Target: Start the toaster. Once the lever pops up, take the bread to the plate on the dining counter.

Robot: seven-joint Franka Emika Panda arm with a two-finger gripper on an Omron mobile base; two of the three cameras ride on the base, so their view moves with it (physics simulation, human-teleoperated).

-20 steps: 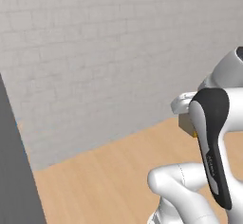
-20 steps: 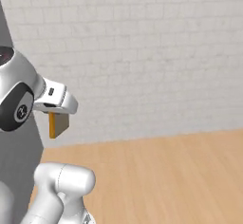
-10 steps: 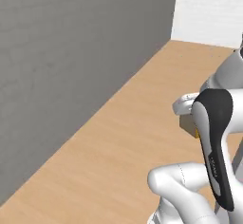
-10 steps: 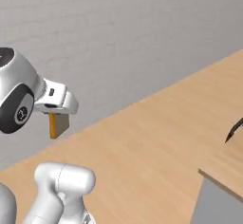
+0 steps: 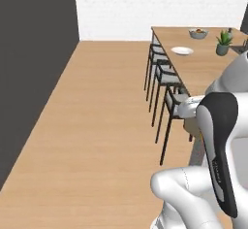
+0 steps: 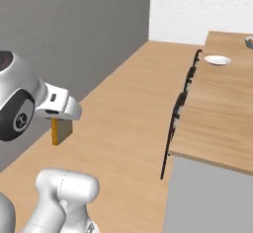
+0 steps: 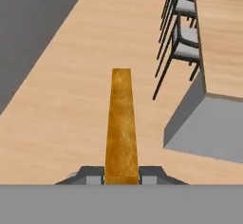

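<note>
My gripper (image 6: 60, 120) is shut on the bread (image 6: 60, 131), a golden-crusted slice that hangs edge-down below the hand, above the wood floor. In the hand view the bread (image 7: 121, 118) stands edge-on between the two fingertips (image 7: 90, 174). The dining counter (image 6: 217, 103) lies ahead to the right, a long light-wood top. Near its far end sits the white plate (image 6: 217, 59), which the left base view shows as well, plate (image 5: 181, 50). The toaster is out of view.
Dark stools (image 5: 167, 85) line the dining counter's left side (image 7: 182, 33). A bowl of fruit (image 5: 197, 33) and a small potted plant (image 5: 223, 42) stand past the plate. A dark grey wall (image 5: 34, 68) bounds the left, with open wood floor (image 5: 101, 126) between it and the stools.
The whole picture has swung round with the base: the brick and grey walls gave way to open floor and the dining counter. The bread stays in the shut gripper.
</note>
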